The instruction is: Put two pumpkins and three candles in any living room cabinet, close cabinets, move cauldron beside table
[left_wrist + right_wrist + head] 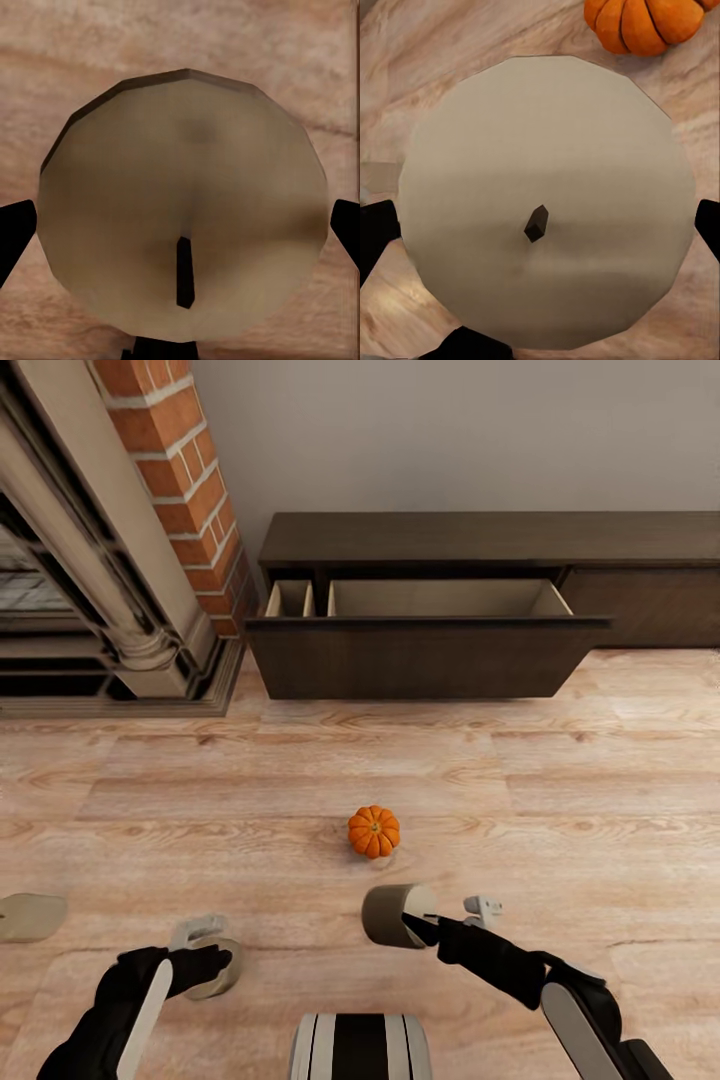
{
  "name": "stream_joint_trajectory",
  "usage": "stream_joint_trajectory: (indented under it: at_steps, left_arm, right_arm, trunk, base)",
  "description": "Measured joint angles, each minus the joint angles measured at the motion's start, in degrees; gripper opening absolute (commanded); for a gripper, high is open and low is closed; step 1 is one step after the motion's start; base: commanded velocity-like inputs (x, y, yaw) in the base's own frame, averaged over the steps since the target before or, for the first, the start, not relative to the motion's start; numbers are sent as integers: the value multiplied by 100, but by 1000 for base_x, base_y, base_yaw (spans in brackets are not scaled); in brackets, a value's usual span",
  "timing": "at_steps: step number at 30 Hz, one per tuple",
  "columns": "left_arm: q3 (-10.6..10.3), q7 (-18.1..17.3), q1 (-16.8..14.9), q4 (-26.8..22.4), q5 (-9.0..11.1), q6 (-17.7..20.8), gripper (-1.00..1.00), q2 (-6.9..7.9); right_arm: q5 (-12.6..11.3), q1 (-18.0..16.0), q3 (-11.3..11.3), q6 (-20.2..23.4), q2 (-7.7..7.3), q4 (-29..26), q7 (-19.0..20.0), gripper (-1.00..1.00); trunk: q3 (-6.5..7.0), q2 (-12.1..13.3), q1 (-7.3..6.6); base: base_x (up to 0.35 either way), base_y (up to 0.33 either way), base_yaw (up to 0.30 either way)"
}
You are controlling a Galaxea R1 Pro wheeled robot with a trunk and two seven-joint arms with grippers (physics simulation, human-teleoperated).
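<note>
Two candles (392, 916) (212, 970) pinched — one per jaws, wicks facing wrists; pumpkin (374, 831) upright.

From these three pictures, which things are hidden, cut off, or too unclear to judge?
- Head view: the pale beige object on the wooden floor is cut by the frame edge, so its identity is unclear.
- Head view: the open drawer of the dark brown wooden cabinet hides its floor behind its front panel.
- Left wrist view: the cream candle covers the floor behind it.

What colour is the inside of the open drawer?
Pale beige inside the drawer, against its dark brown front; clearest in the head view.
</note>
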Motion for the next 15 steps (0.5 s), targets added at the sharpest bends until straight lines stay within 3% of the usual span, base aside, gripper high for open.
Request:
stream_joint_trajectory:
  at_steps: [7, 11, 15]
  left_arm:
    - [23, 5, 0, -36, -6, 54, -100, 6]
    - [52, 6, 0, -60, -5, 93, -100, 2]
    - [61, 6, 0, -64, -4, 100, -100, 5]
  right_arm:
    - [36, -8, 386, 281, 259, -34, -1030, -100]
    - [17, -5, 433, 641, 585, -37, -1817, -100]
    - [29, -3, 449, 858, 852, -37, -2463, -100]
  trunk:
    - [155, 9, -18]
    - [244, 15, -28]
    - [332, 20, -39]
  base:
    - [0, 0, 0]
    - [0, 0, 6]
    - [0, 0, 175]
